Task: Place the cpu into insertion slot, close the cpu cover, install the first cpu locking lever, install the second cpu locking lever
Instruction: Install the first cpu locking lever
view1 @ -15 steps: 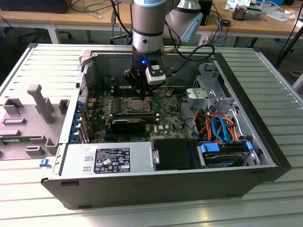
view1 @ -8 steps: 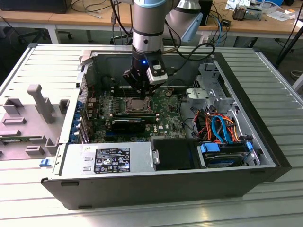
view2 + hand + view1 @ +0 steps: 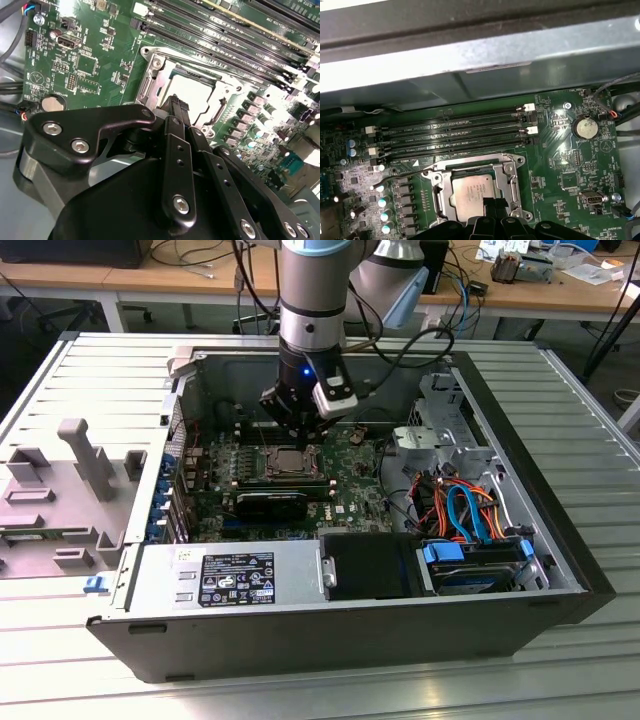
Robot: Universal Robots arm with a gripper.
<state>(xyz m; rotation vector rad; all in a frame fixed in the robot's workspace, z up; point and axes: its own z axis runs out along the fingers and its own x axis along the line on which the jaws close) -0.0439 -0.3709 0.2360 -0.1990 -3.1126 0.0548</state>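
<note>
CPU (image 3: 476, 194), a small square chip with a dull silver-grey top, lay seated in the insertion slot (image 3: 440, 192) near the middle of the green motherboard (image 3: 570, 150). The cpu cover (image 3: 512, 170), a thin silvery frame with a square window, lay flat around the chip in both wrist views, the chip's top showing through the window. In the exterior view, the socket sat inside the open computer case (image 3: 560, 480), which lay on its side on a ribbed metal tabletop (image 3: 90, 370). The arm (image 3: 312, 300) descended from above, carrying the hand (image 3: 297, 435) directly over the socket. In the second wrist view, the hand's black fingers (image 3: 177, 107) stood drawn together into a narrow tip, with no object visible between them; the tip hung over the near edge of the chip and cover, and contact could not be judged. In the first wrist view, the same tip overlapped the edge of the chip nearest the camera. Four long black memory slots (image 3: 455, 132) ran parallel beside the socket, on its side toward the case wall. A round coin battery (image 3: 585, 127) sat on the board, well apart from the socket. Within the case, a grey power supply (image 3: 230, 575) occupied the near edge, with blue and orange cables (image 3: 465, 510) bundled toward the exterior view's right.
</note>
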